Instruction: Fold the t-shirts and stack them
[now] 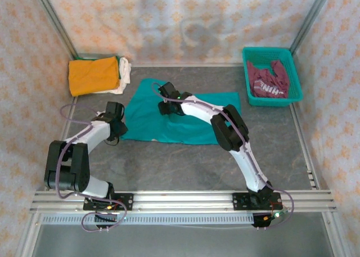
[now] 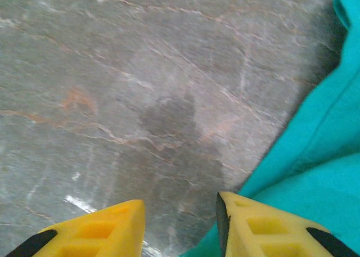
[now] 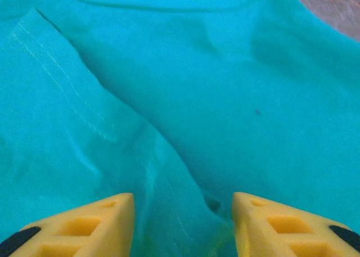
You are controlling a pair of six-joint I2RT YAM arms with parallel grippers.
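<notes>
while the right gripper (image 3: 183, 211) hangs parted above a ridge of the teal t-shirt (image 3: 242, 99), the left gripper (image 2: 180, 213), also parted, straddles its left edge over the table (image 2: 140, 88).

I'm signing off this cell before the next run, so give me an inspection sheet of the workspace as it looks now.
Surface: grey veined table, faint pale streaks.
Job's things: teal shirt spread mid-table, creased; orange shirt folded on top of white shirt, far left; maroon shirt crumpled in basket, far right.
Clutter: nothing seen.
Grippers: left gripper open over the table at the teal shirt's edge; right gripper open above a teal fold.
Cables: purple cables run along both arms, looping loose.
Surroundings: patterned cloth walls; metal rail at near edge.
</notes>
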